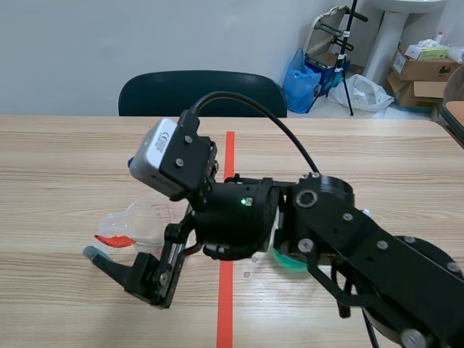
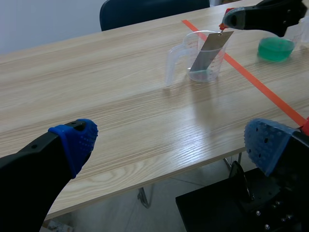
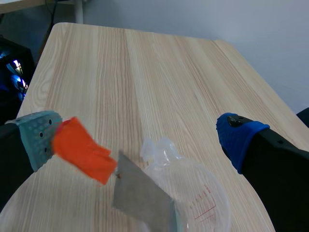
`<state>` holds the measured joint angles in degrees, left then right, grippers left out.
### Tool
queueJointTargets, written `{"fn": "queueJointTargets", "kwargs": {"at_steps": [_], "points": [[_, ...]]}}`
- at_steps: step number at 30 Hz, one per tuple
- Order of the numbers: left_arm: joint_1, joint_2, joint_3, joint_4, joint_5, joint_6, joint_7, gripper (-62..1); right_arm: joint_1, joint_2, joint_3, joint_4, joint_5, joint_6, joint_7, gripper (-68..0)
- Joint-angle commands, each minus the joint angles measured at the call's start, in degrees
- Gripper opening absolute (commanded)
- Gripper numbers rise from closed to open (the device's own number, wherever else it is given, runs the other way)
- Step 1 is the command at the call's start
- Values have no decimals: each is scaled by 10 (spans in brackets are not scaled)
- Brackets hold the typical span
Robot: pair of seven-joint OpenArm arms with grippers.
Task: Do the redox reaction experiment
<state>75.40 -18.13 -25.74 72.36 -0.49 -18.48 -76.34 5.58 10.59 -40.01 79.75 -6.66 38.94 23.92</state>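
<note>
A clear measuring cup stands left of the red tape line. A grey metal strip leans inside it, topped by an orange-red tab. My right gripper reaches across the line and straddles the cup, open. The tab rests against its grey-green pad, and the blue pad is far from it. My left gripper hangs open off the table's near edge, holding nothing. A dish of green liquid sits right of the line.
The right arm's bulk covers the table's near right. A dark chair stands behind the far edge. Boxes and bags lie on the floor at the back right. Bare wood lies to the left of the cup.
</note>
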Motion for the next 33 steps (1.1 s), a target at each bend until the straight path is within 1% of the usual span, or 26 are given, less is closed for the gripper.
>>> {"fn": "queueJointTargets", "kwargs": {"at_steps": [1,4,8,9,13,17,21,25,30,33], "points": [[0,2,-1,7,-4,-1,-9,14,-11,16,12,38,11,-2,8,4],[0,2,-1,8,-4,-1,-16,14,-45,46,32,85,39,-4,3,4],[0,7,0,10,-4,-1,-53,14,-91,85,77,149,85,-4,-23,4],[0,11,0,15,-4,2,-57,14,-103,94,90,164,93,-9,-31,4],[0,31,0,45,4,20,-66,14,-148,129,132,218,107,-45,-60,4],[0,51,0,82,30,42,-66,14,-196,163,178,263,158,-69,-74,4],[0,77,0,104,33,69,-66,14,-252,197,234,304,213,-99,-76,4],[0,99,0,117,33,73,-63,14,-304,213,290,332,235,-98,-75,4],[0,108,0,129,43,77,-59,14,-364,215,354,358,266,-98,-75,4],[0,107,0,141,42,77,-28,14,-386,215,384,375,281,-98,-75,4]]}}
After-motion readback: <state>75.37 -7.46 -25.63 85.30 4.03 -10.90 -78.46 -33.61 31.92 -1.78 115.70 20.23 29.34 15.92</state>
